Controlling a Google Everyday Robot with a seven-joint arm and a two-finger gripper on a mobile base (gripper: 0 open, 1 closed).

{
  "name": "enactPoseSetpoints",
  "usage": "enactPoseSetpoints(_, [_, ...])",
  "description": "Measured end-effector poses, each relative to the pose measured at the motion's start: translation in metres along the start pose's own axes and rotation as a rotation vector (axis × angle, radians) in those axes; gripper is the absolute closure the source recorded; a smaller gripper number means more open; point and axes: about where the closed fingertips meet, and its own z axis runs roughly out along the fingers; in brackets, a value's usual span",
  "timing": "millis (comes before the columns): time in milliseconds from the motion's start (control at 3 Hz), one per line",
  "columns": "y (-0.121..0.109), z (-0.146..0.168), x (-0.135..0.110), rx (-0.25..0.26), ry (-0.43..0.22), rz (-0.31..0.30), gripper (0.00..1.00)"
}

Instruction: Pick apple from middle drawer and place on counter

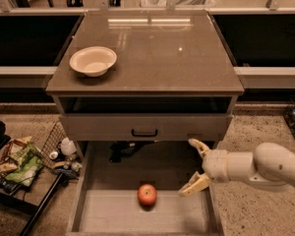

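Observation:
A small red apple (147, 194) lies on the pale floor of the open middle drawer (93, 215), near its centre. My gripper (195, 167) reaches in from the right on a white arm, over the drawer's right side, to the right of the apple and a little above it. Its two cream fingers (198, 146) are spread apart and hold nothing. The glossy grey-brown counter (157, 58) tops the cabinet above.
A cream bowl (93, 61) sits on the counter's left side. A closed grey drawer front with a black handle (144, 132) lies above the open drawer. A wire basket (51, 146) and snack packets (19, 161) are on the floor at left.

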Motion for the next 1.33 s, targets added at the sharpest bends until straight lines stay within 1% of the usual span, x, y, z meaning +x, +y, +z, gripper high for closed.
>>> enactPoseSetpoints(333, [0.016, 0.066, 0.038, -0.05, -0.056, 0.036, 0.0])
enactPoseSetpoints(667, [0.027, 0.117, 0.07, -0.075, -0.094, 0.038, 0.0])
enactPoseSetpoints(1000, [0.033, 0.153, 0.106, -0.098, -0.102, 0.01, 0.0])
enactPoseSetpoints(1333, [0.037, 0.165, 0.123, -0.114, -0.094, 0.0, 0.0])
